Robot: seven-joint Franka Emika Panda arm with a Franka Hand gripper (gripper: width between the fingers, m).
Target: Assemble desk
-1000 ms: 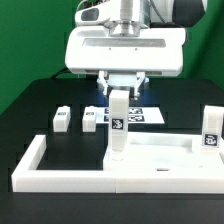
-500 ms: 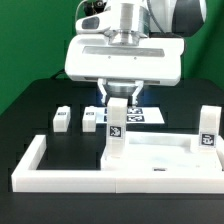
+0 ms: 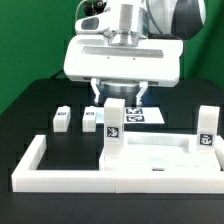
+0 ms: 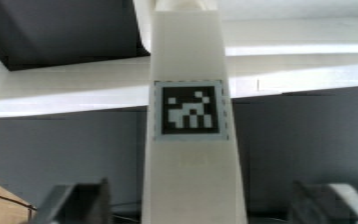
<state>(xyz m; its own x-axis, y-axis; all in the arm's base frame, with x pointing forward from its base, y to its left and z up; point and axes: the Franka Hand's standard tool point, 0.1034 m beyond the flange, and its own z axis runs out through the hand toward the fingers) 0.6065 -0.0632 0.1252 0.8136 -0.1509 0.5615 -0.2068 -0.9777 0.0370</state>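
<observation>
Desk tabletop panel [image 3: 150,155]: white and flat; lies on the black table [image 3: 35,100] inside the white U-shaped rail [image 3: 60,180]; the rail runs along the near side and up the exterior view's left
Centre leg [image 3: 115,130]: square white post; stands upright on the panel near its corner on the exterior view's left; a black-and-white tag [image 3: 115,127] faces the exterior camera; whether its foot sits in a corner hole cannot be told
Right leg [image 3: 206,130]: upright at the panel's end on the exterior view's right; tagged; well apart from the centre leg
Spare legs: two short white tagged blocks, one [image 3: 62,119] and the other [image 3: 90,118]; side by side on the table beyond the rail; apart from each other and from the panel
Marker board [image 3: 143,116]: flat on the table behind the centre leg; partly hidden by the leg and the arm
Gripper [image 3: 119,96]: at the centre leg's top, tilted well off straight down; jaws spread and released, grasping nothing; the leg's top lies between the two fingers
Fingers [image 4: 78,200]: in the wrist view one dark pad shows on each side of the leg; a gap of grey background separates each pad from the leg's faces; no contact visible
Wrist view of the leg: fills the middle of the picture; the tag is square-on and sharp; the white panel lies blurred beyond it
</observation>
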